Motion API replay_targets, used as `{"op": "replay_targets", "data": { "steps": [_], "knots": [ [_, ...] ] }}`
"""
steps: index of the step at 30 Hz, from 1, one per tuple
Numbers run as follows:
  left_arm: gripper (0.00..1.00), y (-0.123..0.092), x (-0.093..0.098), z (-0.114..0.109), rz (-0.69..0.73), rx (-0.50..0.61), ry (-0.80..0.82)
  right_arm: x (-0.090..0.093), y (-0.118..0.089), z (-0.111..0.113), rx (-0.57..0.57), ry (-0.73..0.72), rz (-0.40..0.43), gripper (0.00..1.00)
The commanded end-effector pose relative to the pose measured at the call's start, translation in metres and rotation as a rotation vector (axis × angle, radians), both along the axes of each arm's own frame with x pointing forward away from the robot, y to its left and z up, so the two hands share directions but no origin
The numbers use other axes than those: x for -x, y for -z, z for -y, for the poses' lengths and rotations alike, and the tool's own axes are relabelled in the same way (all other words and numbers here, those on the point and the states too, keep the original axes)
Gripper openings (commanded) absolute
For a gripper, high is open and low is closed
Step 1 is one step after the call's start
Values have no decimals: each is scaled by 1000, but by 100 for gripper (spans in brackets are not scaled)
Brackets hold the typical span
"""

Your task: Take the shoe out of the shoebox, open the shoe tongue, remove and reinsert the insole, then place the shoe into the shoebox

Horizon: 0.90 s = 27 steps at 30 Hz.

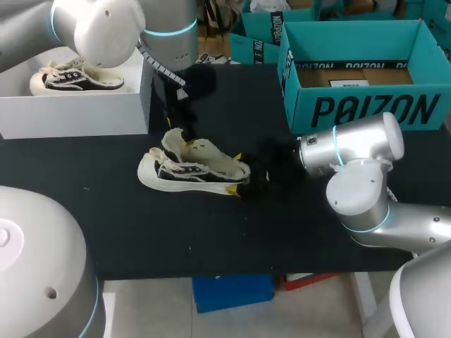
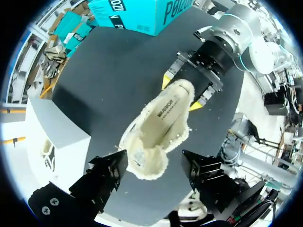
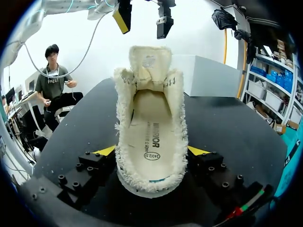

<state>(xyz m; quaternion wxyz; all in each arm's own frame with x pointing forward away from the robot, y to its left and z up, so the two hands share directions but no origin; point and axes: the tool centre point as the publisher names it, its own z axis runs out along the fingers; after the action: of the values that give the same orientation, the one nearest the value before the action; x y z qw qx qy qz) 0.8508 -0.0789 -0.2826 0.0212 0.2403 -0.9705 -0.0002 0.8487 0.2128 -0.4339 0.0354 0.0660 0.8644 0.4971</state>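
The left arm (image 1: 99, 28) covers part of the second shoe (image 1: 79, 79) in the white box (image 1: 70, 113) (far left); the shoe (image 3: 150, 142) leaves both fingertips (image 3: 106, 151) of the right gripper (image 3: 151, 152) in view.

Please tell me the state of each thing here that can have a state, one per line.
Shoe: standing on the table, outside the box
Tongue: lifted open
Insole: inside the shoe, lying flat
Shoebox: open
Right gripper: shut on the shoe's heel
Left gripper: open, above the tongue
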Motion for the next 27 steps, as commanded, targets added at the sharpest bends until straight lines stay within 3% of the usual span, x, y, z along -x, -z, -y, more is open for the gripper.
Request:
{"op": "replay_targets", "data": {
  "steps": [1,4,23,27],
  "knots": [
    [0,11,-17,9,-171,-78,725,0,3,-1,1,2,0,0],
    [0,13,-17,12,-200,-53,793,0,3,-1,1,2,0,0],
    [0,13,-17,11,-212,-35,792,0,3,-1,1,2,0,0],
    [0,12,-17,9,-178,62,812,0,3,-1,1,2,0,0]
  ]
}}
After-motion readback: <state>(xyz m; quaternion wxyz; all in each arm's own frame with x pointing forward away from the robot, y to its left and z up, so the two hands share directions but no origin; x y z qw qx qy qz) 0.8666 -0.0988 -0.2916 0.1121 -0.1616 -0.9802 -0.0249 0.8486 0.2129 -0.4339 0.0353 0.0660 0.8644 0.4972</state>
